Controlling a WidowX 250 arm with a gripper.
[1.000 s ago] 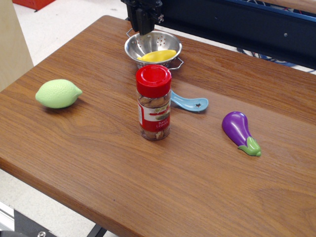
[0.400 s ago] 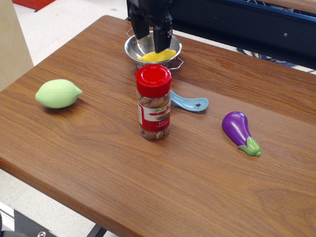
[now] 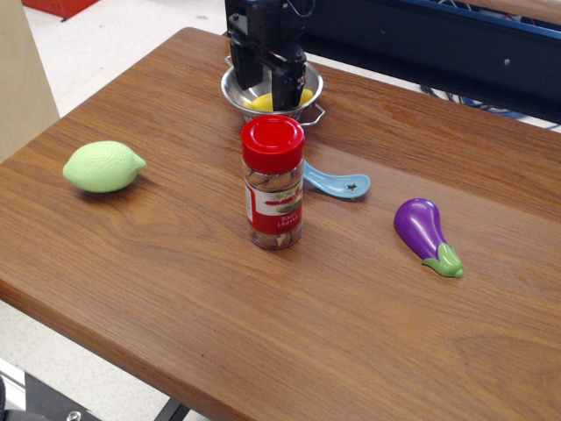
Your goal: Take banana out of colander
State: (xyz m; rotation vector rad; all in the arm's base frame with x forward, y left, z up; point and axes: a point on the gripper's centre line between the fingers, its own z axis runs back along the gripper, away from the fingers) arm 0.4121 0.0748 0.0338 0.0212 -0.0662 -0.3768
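The steel colander stands at the far middle of the wooden table. The yellow banana lies inside it, partly hidden behind my gripper. My black gripper reaches down into the colander from above with its two fingers spread apart. One finger is behind the banana and the other in front, so the fingers straddle it. I cannot tell whether they touch the banana.
A spice jar with a red lid stands just in front of the colander. A blue spoon lies to its right. A purple eggplant lies at the right, a pale green lemon at the left.
My gripper has come down from above the colander's far rim into the bowl and opened. Its fingers now stand around the banana and cover part of it.
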